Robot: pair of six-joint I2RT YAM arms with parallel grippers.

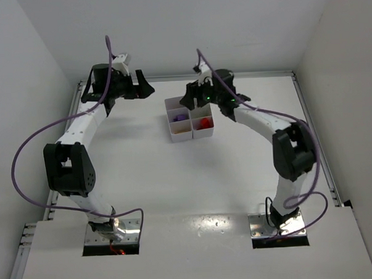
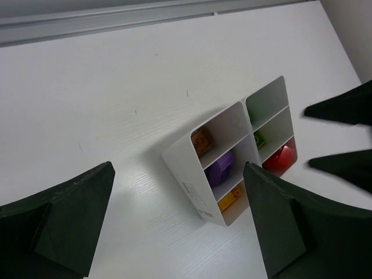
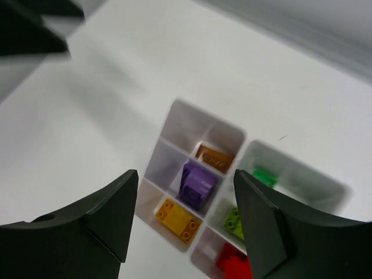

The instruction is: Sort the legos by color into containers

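The white six-compartment tray (image 1: 171, 133) lies at the back middle of the table. In the right wrist view, the tray (image 3: 197, 125) holds an orange brick (image 3: 214, 157), a purple one (image 3: 197, 184), a yellow one (image 3: 177, 220), a green one (image 3: 264, 176), a lime one (image 3: 235, 222) and red ones (image 3: 235, 267), each colour in its own compartment. My right gripper (image 3: 183, 221) moves open high above the tray with nothing between its fingers. To the tray's left, my left gripper (image 2: 180, 226) stands wide open and empty, off the tray (image 2: 192, 180).
A raised metal rail (image 2: 116, 17) runs along the table's back edge behind the tray. White walls close in both sides. The right gripper's fingers (image 2: 343, 107) show at the right edge of the left wrist view, beside the tray.
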